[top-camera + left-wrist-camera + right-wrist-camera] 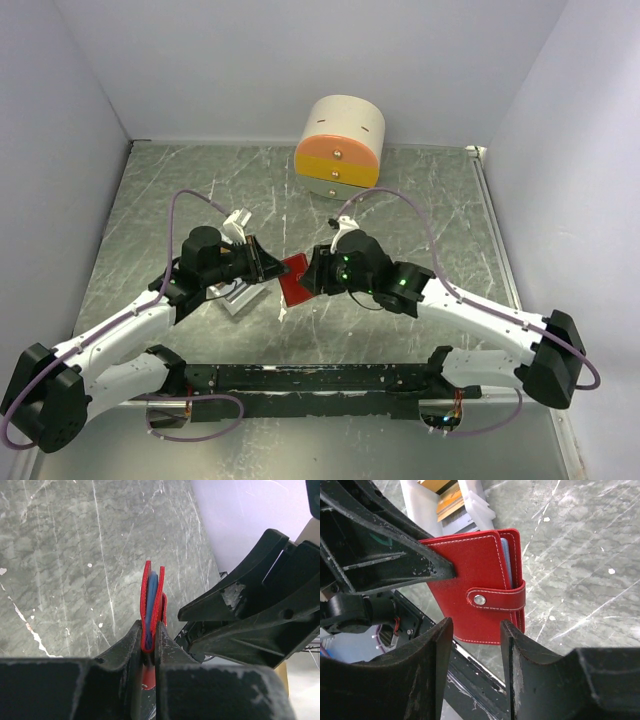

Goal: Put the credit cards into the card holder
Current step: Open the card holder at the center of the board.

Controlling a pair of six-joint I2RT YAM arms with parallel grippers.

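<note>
The red card holder (pixel 296 279) hangs above the table's middle, folded shut with its snap strap (pixel 496 599) fastened. My left gripper (pixel 148 639) is shut on one edge of it, and pale-blue sleeves (pixel 152 596) show between the red covers. In the right wrist view the card holder (pixel 470 580) fills the centre, with a left finger (pixel 395 550) clamped on its left side. My right gripper (pixel 476 640) stands open just short of the holder's near edge, apart from it. Orange-gold and brown credit cards (pixel 449 502) lie in a white tray behind the holder.
The white tray (pixel 237 300) sits on the table under my left wrist. A round cream-and-orange drawer box (pixel 340 146) stands at the back centre. The two grippers (pixel 272 264) (pixel 314 272) nearly meet over the marbled grey tabletop (pixel 420 200). White walls enclose the table.
</note>
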